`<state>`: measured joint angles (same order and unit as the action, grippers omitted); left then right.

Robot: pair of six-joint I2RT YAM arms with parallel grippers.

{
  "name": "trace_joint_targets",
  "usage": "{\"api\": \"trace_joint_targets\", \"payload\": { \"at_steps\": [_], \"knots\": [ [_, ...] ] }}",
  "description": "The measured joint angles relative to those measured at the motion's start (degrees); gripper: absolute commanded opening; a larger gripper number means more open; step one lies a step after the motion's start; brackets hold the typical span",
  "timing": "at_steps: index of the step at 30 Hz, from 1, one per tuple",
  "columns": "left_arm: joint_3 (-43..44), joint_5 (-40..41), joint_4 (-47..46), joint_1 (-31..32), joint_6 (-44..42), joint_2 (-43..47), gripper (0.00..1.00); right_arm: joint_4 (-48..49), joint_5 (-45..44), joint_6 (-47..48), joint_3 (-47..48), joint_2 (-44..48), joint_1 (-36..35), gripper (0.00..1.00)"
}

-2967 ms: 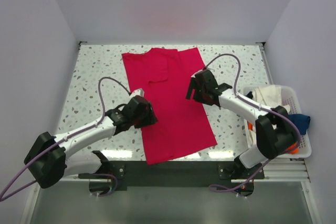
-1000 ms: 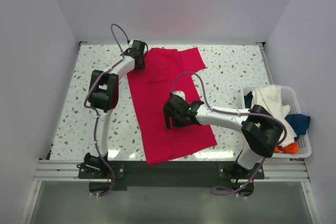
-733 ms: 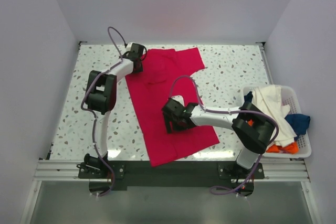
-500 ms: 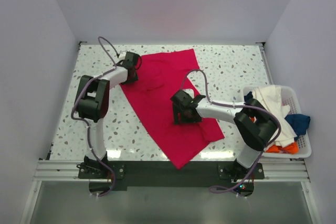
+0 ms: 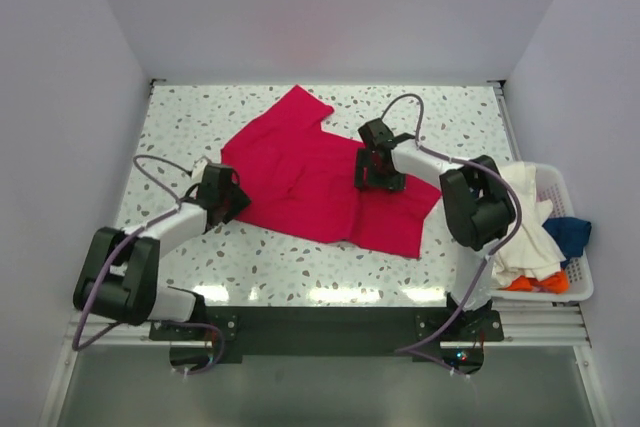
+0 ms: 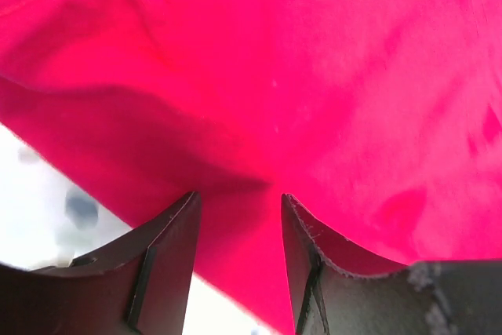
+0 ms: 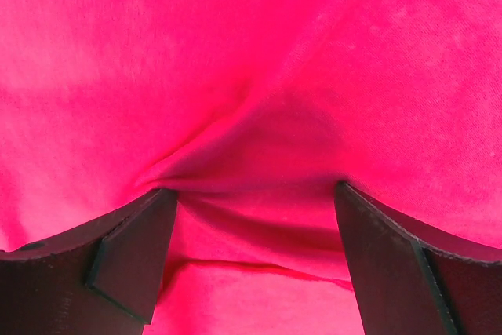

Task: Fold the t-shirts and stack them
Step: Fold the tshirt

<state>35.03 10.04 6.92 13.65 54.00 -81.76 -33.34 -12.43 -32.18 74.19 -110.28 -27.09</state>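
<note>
Leftmost, the left gripper (image 5: 236, 201) opens at the near left edge of the red shirt (image 5: 305, 172), which lies slanted across the speckled table (image 5: 170, 137). Further right, the right gripper (image 5: 372, 175) presses down on the cloth with its jaws spread wide. Cream, orange and blue cloths lie in the basket (image 5: 578, 285).

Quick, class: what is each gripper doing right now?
Left gripper: opening on the red shirt.
Right gripper: open, over the shirt.

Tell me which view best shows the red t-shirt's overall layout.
Top external: the whole red t-shirt lies spread on the table. Both wrist views show only close-up patches of its cloth.
</note>
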Motion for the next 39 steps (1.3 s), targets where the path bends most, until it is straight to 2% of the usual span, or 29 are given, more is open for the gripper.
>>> {"api": "trace_joint_targets", "payload": {
  "at_steps": [5, 11, 15, 20, 26, 30, 39],
  "knots": [
    [-8.57, -4.61, 0.13, 1.05, 5.64, 10.69, 0.54, -0.90, 0.11, 3.39, 7.48, -4.92, 1.29, 0.88],
    [-9.07, -4.57, 9.18, 1.77, 5.75, 16.83, 0.57, -2.16, -0.15, 5.14, 8.87, -3.54, 1.33, 0.89],
    [-4.28, -2.19, 13.03, 1.79, 2.86, 15.43, 0.57, -1.49, -0.11, 3.80, 0.46, 6.67, 1.33, 0.89],
    [2.97, -1.97, 10.21, 1.79, 0.13, 8.13, 0.55, 1.01, 0.24, 0.33, -11.80, 20.09, 1.33, 0.87],
    [4.63, -2.23, 7.15, 1.79, -1.16, -1.46, 0.55, 6.05, 1.64, -3.08, -19.71, 18.03, 1.36, 0.86],
    [4.44, -1.95, 5.70, 1.73, -1.27, -1.88, 0.55, 8.61, 1.53, -4.68, -21.77, 17.03, 1.33, 0.86],
    [2.86, -1.25, 4.94, -0.37, -2.16, -0.48, 0.56, 11.30, 2.75, -9.05, -33.31, 28.83, 1.55, 0.88]
  ]
}}
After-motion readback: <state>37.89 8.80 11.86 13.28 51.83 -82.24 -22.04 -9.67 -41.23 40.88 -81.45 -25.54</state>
